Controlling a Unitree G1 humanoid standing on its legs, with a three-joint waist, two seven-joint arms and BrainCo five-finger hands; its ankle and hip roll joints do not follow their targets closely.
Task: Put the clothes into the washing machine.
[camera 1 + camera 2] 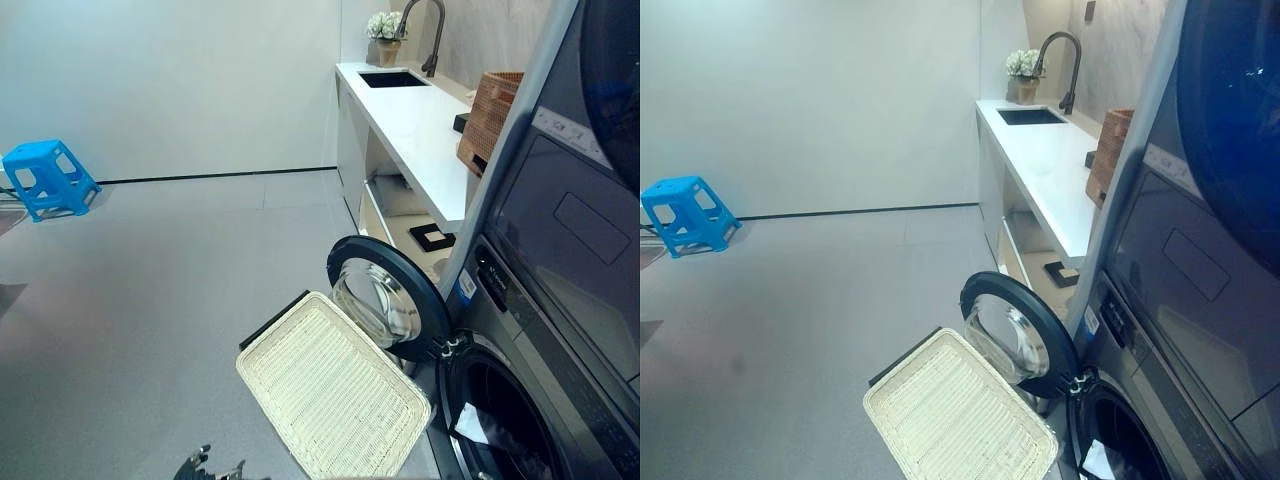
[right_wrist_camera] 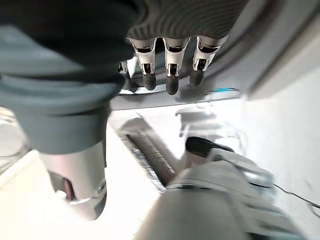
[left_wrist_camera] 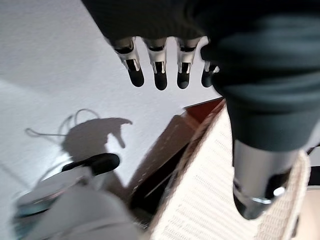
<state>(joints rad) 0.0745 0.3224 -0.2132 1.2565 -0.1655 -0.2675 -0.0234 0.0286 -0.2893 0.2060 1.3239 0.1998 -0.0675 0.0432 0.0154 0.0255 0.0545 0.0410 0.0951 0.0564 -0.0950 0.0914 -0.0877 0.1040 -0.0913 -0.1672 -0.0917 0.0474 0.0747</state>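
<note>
The dark washing machine (image 1: 560,330) stands at the right with its round door (image 1: 385,300) swung open to the left. Inside the drum opening (image 1: 505,425) a pale bit of cloth (image 1: 470,425) shows. A cream wicker basket (image 1: 330,385) sits on something dark in front of the door, and I see no clothes in it. In the left wrist view my left hand (image 3: 159,65) hangs above the basket's rim (image 3: 210,200), fingers straight and holding nothing. In the right wrist view my right hand (image 2: 171,65) is held open too, with nothing between fingers and thumb.
A white counter (image 1: 420,120) with a sink, a tap and a flower pot runs along the right wall behind the machine. A brown wicker basket (image 1: 490,115) stands on it. A blue stool (image 1: 48,178) sits far left on the wide grey floor.
</note>
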